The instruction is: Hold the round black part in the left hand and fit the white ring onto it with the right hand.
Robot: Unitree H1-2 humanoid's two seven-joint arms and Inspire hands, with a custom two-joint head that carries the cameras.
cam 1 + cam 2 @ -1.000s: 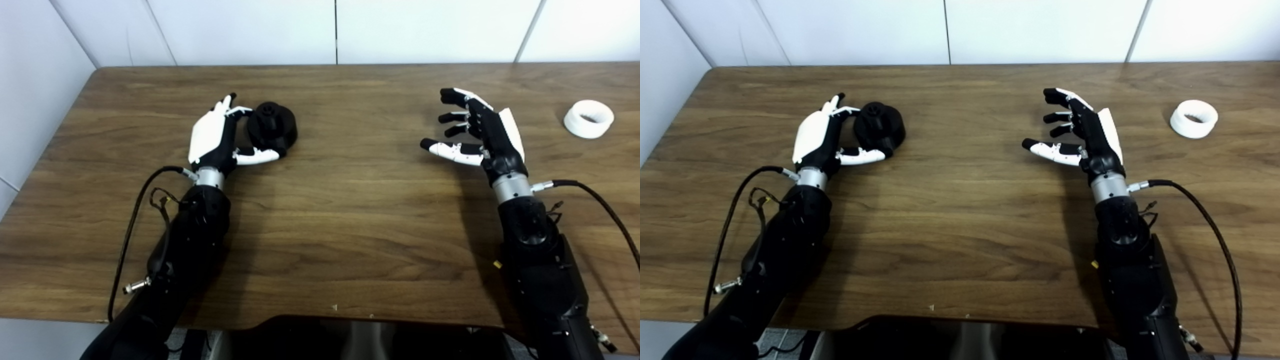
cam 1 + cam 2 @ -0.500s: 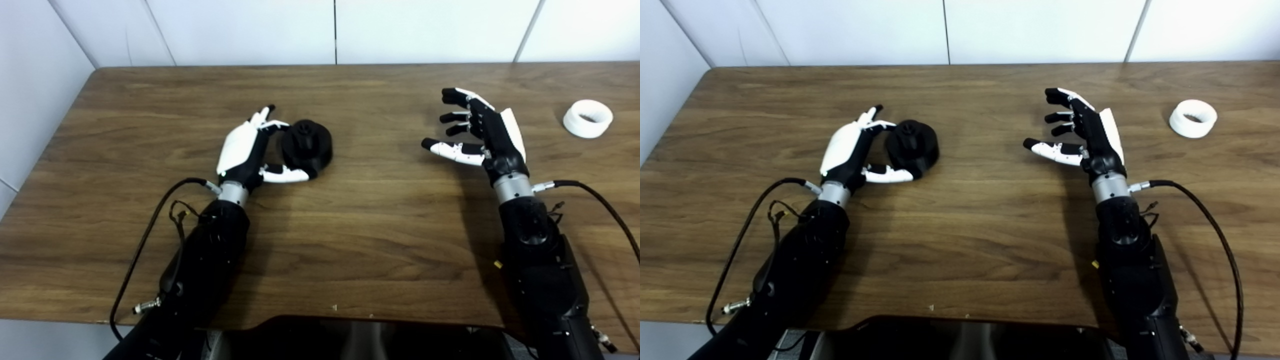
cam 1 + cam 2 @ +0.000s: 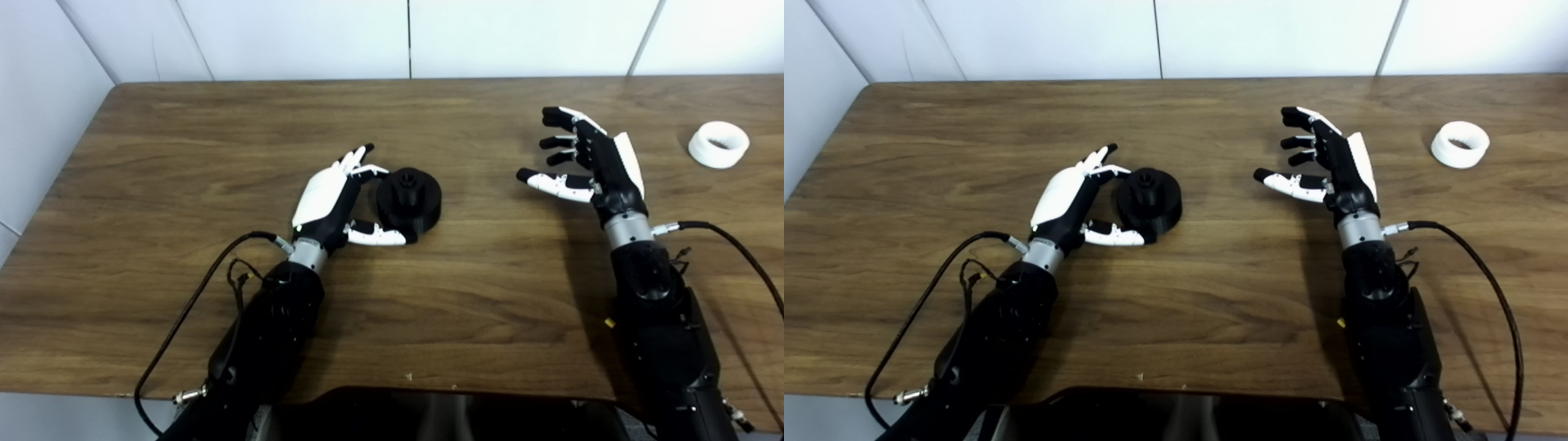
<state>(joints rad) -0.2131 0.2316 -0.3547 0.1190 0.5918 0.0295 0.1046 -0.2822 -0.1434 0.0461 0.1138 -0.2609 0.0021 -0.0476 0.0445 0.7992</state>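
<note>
Both forearms run off the bottom edge of the views, and the left hand's (image 3: 334, 199) inner fingers are partly hidden behind its white back, so how firmly they press the round black part (image 3: 409, 199) is hard to make out. That part rests on the wooden table (image 3: 184, 159) near the middle, directly to the right of the left hand, with the thumb curled under its near edge and a fingertip at its far side; the hand cups it in a loose grasp. The right hand (image 3: 591, 165) hovers empty, fingers spread apart, well clear of the white ring (image 3: 718, 144), which lies flat near the table's right edge. There is one black part, one ring, and two hands.
</note>
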